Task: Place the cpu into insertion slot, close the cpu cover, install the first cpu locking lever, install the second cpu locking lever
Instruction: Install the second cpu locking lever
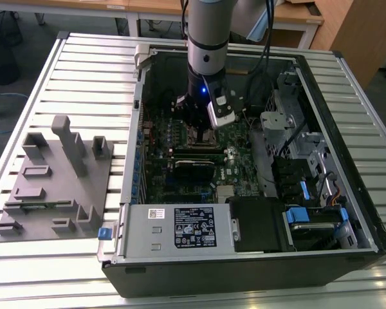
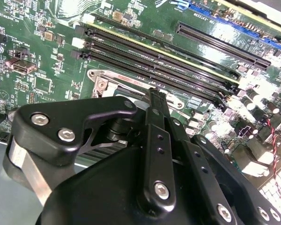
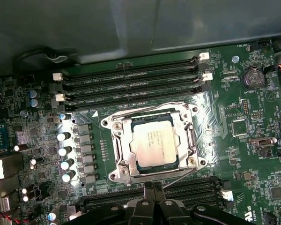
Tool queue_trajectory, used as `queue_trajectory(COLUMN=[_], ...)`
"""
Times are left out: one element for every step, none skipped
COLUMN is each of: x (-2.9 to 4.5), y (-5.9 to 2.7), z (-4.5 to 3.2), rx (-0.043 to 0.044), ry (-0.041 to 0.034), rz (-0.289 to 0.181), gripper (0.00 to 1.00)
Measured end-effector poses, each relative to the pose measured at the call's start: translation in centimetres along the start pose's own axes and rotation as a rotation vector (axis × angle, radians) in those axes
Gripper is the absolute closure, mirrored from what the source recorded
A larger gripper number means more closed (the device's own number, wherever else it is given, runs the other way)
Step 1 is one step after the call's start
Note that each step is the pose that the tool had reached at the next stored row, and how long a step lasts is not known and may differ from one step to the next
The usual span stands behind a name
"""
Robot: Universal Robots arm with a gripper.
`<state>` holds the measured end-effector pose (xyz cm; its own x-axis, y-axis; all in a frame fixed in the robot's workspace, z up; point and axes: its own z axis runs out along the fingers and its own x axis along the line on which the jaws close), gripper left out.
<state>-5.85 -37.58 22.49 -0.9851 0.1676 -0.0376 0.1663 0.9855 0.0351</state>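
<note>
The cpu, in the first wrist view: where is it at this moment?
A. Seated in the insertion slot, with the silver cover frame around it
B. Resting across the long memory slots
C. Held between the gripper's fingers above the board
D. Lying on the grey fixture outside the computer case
A: in the first wrist view the cpu sits flat in the insertion slot, with the cpu cover framing it.

The robot arm (image 1: pixel 208 38) comes straight down from above in the exterior view, grey on top and black lower down. A small blue light glows on its wrist (image 1: pixel 202 90). At its low end is the black gripper (image 1: pixel 199 129), pointing down. In both wrist views the gripper's (image 2: pixel 154 93) two thin fingers (image 3: pixel 152 190) are pressed together.
</note>
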Motion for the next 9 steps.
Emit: queue_trajectory(x=[0.0,0.0,0.0,0.0,0.0,0.0,0.01,0.01,0.01], y=[0.0,0.0,0.0,0.0,0.0,0.0,-0.01,-0.01,-0.01], z=[0.02,0.06,0.07,0.09,0.09,0.09,0.18,0.27,0.28], rx=[0.0,-0.0001,0.0,0.0001,0.0001,0.0001,0.0,-0.0001,-0.0002], ry=[0.0,0.0,0.0,0.0,0.0,0.0,0.0,-0.0001,-0.0001], rz=[0.0,0.0,0.0,0.0,0.0,0.0,0.0,0.0,0.0], gripper=[0.9,0.9,0.9,0.9,0.9,0.9,0.9,0.9,0.9])
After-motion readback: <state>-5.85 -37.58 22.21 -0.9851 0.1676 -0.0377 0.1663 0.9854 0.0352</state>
